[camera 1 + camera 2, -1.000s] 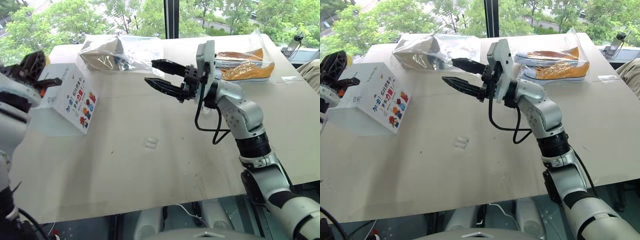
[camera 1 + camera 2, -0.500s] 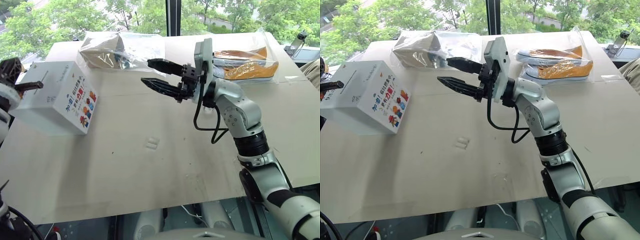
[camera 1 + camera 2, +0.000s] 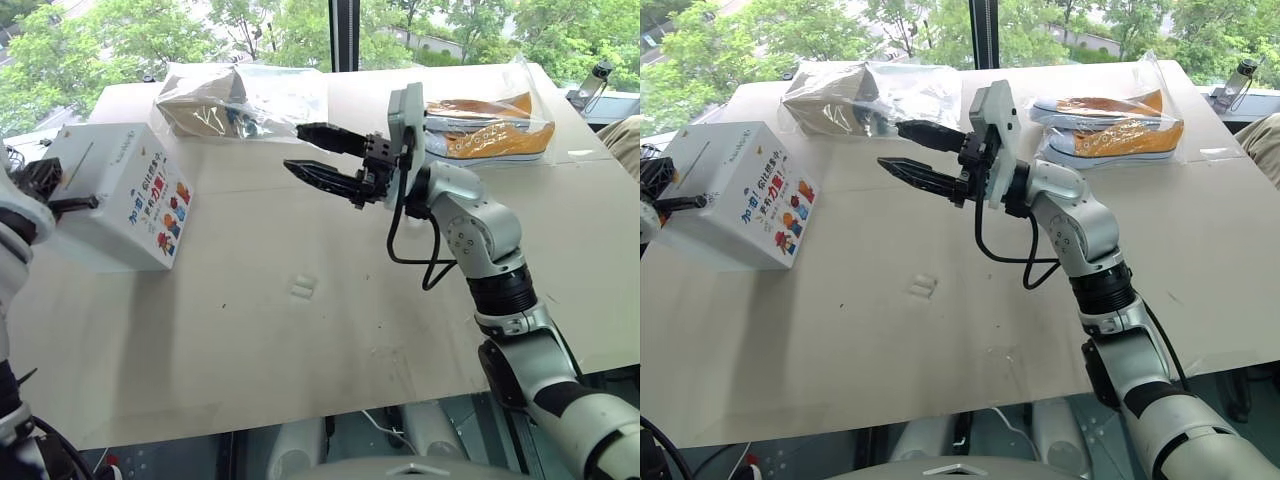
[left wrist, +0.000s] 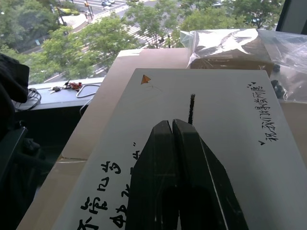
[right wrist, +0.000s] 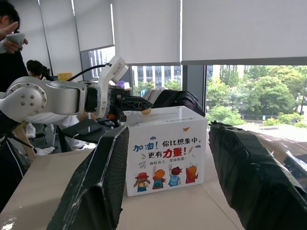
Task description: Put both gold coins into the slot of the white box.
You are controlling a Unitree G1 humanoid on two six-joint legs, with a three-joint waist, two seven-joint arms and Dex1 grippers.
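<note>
Pale desk (image 3: pixel 330 340) by tree-facing windows: white box (image 3: pixel 120 205) at 10 o'clock, left hand (image 4: pixel 173 125) pinched shut over it, right hand (image 3: pixel 310 150) agape, empty.

Bright daylight from the windows (image 3: pixel 250 25) ahead; sharp frames, soft shadows, little glare

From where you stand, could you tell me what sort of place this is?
Probably an upper-floor office or lab: large windows with roller blinds overlook trees and a street, and people stand nearby.
</note>
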